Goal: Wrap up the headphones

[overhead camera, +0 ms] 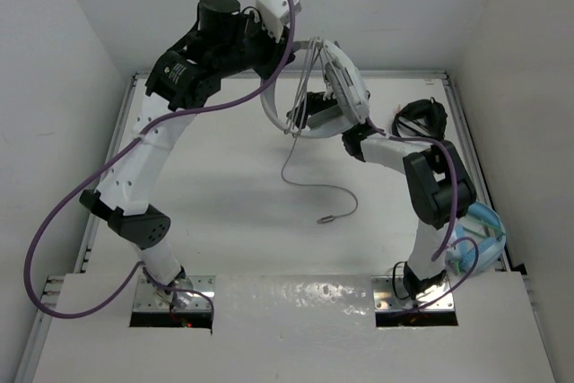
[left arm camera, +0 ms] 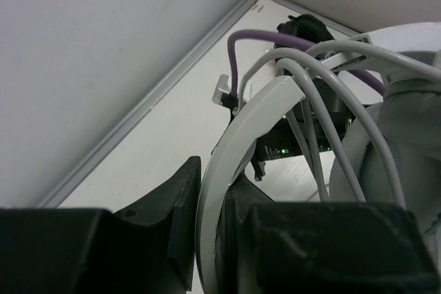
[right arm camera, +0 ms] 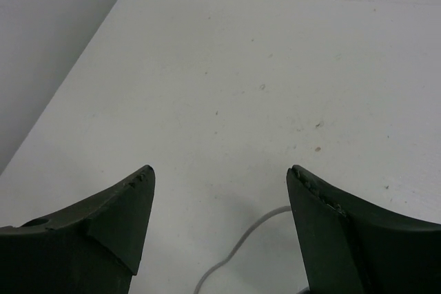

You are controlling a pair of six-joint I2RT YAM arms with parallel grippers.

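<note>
The white headphones are held up in the air above the back of the table. My left gripper is shut on their curved headband; in the left wrist view the gripper has a jaw on each side of the band. Loops of the thin grey cable lie over the earcup. The rest of the cable hangs down and trails across the table to its plug. My right gripper is open and empty just below the headphones. In the right wrist view the gripper hovers over a piece of cable.
Black headphones lie at the back right, also in the left wrist view. Light blue headphones lie at the right edge beside my right arm. White walls enclose the table on three sides.
</note>
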